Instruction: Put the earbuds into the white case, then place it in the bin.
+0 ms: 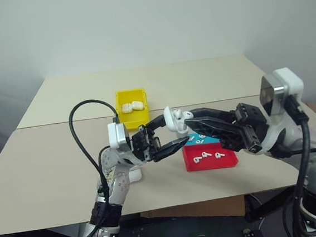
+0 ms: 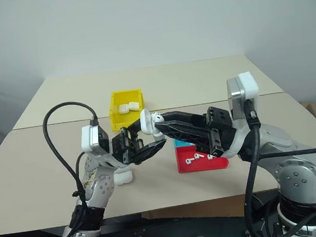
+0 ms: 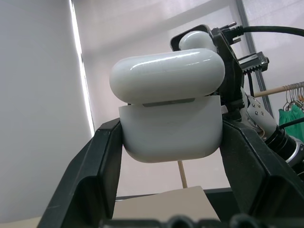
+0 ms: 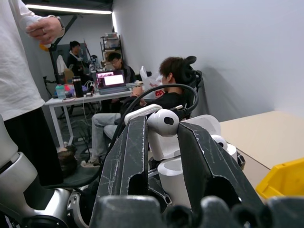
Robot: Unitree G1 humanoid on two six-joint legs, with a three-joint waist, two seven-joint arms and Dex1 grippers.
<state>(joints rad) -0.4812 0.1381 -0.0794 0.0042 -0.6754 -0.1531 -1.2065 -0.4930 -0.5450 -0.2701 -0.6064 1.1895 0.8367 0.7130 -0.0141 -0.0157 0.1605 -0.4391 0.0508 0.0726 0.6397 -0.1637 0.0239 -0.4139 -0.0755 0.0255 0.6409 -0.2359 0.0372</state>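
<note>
My left gripper (image 1: 176, 129) is shut on the white case (image 1: 173, 121), held up over the table's near half with its hinged lid (image 3: 166, 73) raised. The case's body (image 3: 171, 128) sits between the two black fingers (image 3: 102, 156). My right gripper (image 1: 188, 121) reaches in from the right, part open around one white earbud (image 1: 187, 114) just at the case's open top; the earbud (image 4: 163, 123) is stem-down between the fingers. More earbuds (image 1: 206, 155) lie in a red tray. The yellow bin (image 1: 133, 118) stands behind the grippers with two white cases (image 1: 131, 106) inside.
The red tray (image 1: 229, 161) lies on the table under my right gripper, with a blue tray (image 1: 203, 139) partly hidden behind it. A small white rounded object (image 1: 134, 174) rests on the table under my left arm. A person (image 4: 19, 71) stands nearby; others sit at desks.
</note>
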